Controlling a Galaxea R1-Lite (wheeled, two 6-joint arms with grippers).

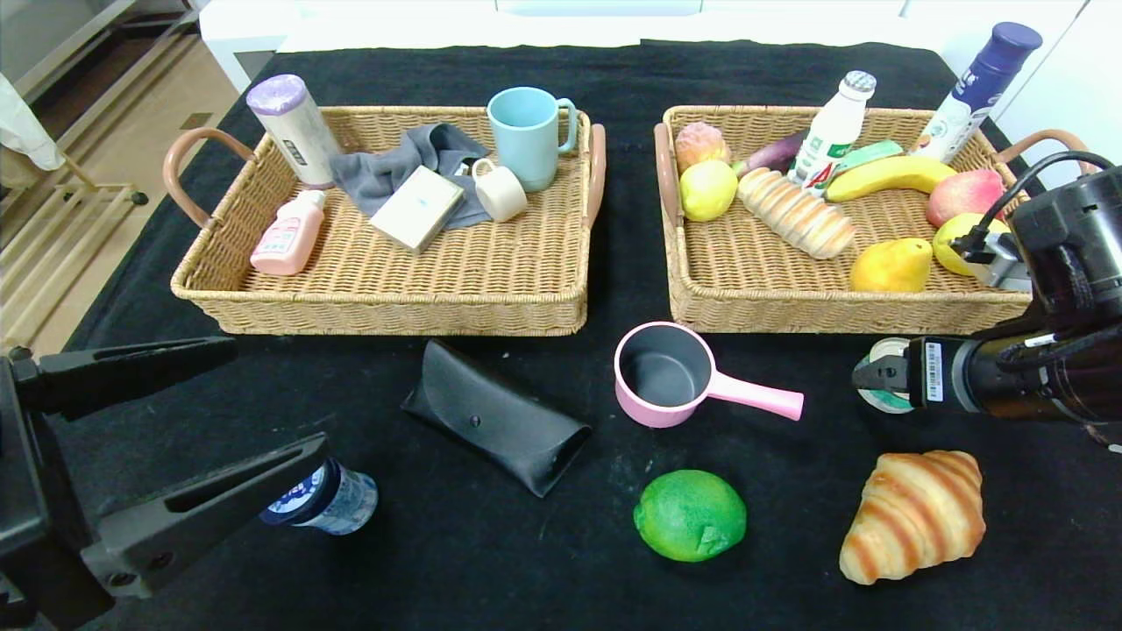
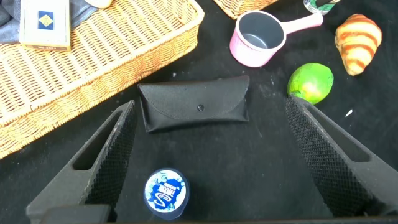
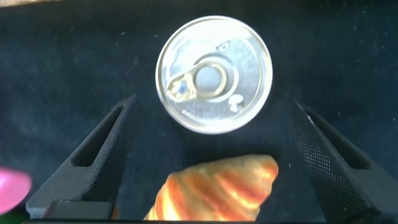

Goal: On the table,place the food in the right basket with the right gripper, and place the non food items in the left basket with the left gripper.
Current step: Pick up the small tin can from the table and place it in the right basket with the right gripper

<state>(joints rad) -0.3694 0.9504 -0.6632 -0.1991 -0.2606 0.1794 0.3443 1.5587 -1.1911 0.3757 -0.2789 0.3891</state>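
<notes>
My left gripper [image 1: 279, 399] is open at the table's front left, above a small clear bottle with a blue cap [image 1: 326, 499]. In the left wrist view the gripper [image 2: 209, 118] straddles the bottle's cap [image 2: 165, 193]; a black glasses case [image 2: 194, 102] lies just beyond. My right gripper [image 1: 877, 375] is open over a silver-topped can [image 1: 887, 396] at the front right. In the right wrist view the gripper [image 3: 212, 109] hangs over the can [image 3: 213, 73] and a croissant [image 3: 214, 190]. Neither gripper holds anything.
On the cloth lie the glasses case [image 1: 495, 429], a pink pot [image 1: 666, 372], a green lime [image 1: 690, 514] and the croissant [image 1: 916, 515]. The left basket [image 1: 386, 308] holds cups, a cloth, a box and bottles. The right basket [image 1: 841, 311] holds fruit, bread and bottles.
</notes>
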